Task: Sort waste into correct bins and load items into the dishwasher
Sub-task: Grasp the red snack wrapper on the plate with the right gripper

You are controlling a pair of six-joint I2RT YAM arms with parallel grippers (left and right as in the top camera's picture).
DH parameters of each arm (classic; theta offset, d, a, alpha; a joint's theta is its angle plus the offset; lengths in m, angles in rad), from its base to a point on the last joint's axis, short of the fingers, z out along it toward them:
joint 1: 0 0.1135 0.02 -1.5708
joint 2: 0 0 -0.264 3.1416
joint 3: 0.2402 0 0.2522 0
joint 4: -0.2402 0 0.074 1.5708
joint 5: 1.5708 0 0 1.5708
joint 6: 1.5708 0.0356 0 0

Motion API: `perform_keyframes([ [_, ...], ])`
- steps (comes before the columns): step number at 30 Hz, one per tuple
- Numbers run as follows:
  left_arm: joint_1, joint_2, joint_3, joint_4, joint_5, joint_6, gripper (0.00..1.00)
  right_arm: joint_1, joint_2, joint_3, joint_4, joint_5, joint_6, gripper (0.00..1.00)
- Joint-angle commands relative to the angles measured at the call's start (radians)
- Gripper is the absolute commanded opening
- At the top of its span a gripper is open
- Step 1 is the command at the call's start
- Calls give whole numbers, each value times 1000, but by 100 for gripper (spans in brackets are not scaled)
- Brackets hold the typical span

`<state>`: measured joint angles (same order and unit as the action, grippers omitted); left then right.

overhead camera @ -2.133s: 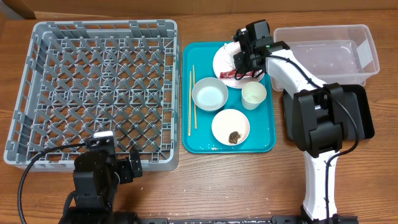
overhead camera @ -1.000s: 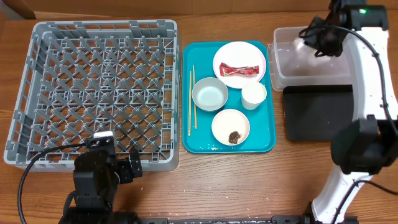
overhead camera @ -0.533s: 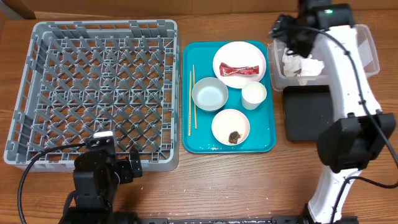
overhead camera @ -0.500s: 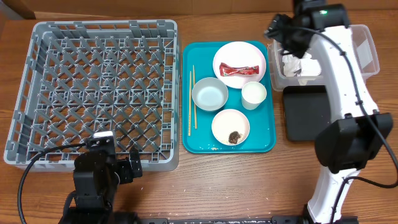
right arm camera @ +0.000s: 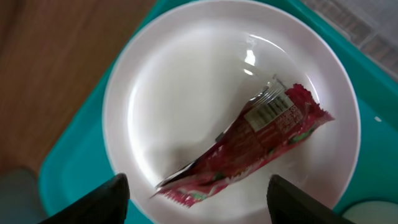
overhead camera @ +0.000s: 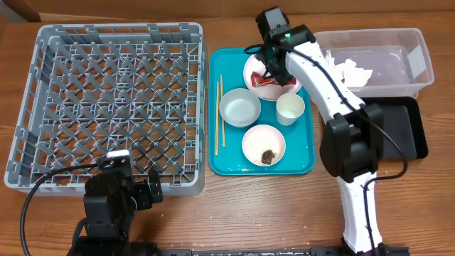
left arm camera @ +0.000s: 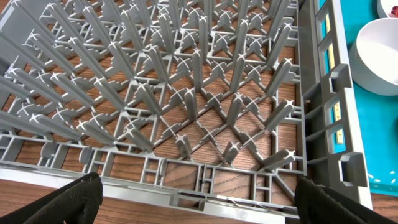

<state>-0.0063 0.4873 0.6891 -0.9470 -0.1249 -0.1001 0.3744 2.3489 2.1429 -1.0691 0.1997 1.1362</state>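
Note:
My right gripper [right arm camera: 199, 205] hangs open over the pale plate [right arm camera: 186, 93], and the red-and-white wrapper [right arm camera: 255, 146] lies on the plate between its fingertips [right arm camera: 102, 202], untouched. Overhead, the right gripper [overhead camera: 274, 67] covers most of that plate [overhead camera: 251, 73] at the back of the teal tray [overhead camera: 227, 153]. Crumpled white paper [overhead camera: 353, 71] lies in the clear tub [overhead camera: 423, 53], with the black tray [overhead camera: 409, 135] in front of it. An empty bowl [overhead camera: 239, 107], a white cup [overhead camera: 290, 109], chopsticks [overhead camera: 220, 117] and a bowl [overhead camera: 264, 142] with a brown lump [overhead camera: 268, 156] rest on the teal tray. My left gripper [left arm camera: 199, 208] stands open at the grey dish rack's [left arm camera: 186, 93] front wall.
The dish rack [overhead camera: 106, 107] holds nothing and fills the table's left half. My right arm's base stands on the table in front of the black tray. Bare wood shows along the front edge, between the two arm bases.
My right arm swung left from over the clear tub to above the plate; the crumpled paper stays in the tub. The left arm has not moved.

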Motion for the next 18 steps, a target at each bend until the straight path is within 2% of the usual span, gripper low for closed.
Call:
perform_keyframes([
  [1,6,-1,15,4,-13,15,100,-5,32,21,11,24,24,71],
  [4,6,-1,15,4,-13,15,100,-6,69,21,21,26,24,66],
  [7,6,-1,15,4,-13,15,100,-9,89,21,13,20,19,49],
  [12,6,-1,15,4,-13,15,100,-9,113,21,-12,17,-22,32],
  [13,6,-1,15,4,-13,15,100,-9,113,21,-9,17,-47,25],
  [14,6,-1,15,4,-13,15,100,-9,113,21,-9,17,-72,11],
  [15,6,-1,15,4,-13,15,100,-10,113,21,-10,17,-100,4],
  [18,6,-1,15,4,-13,15,100,-15,101,38,-2,16,-207,4],
])
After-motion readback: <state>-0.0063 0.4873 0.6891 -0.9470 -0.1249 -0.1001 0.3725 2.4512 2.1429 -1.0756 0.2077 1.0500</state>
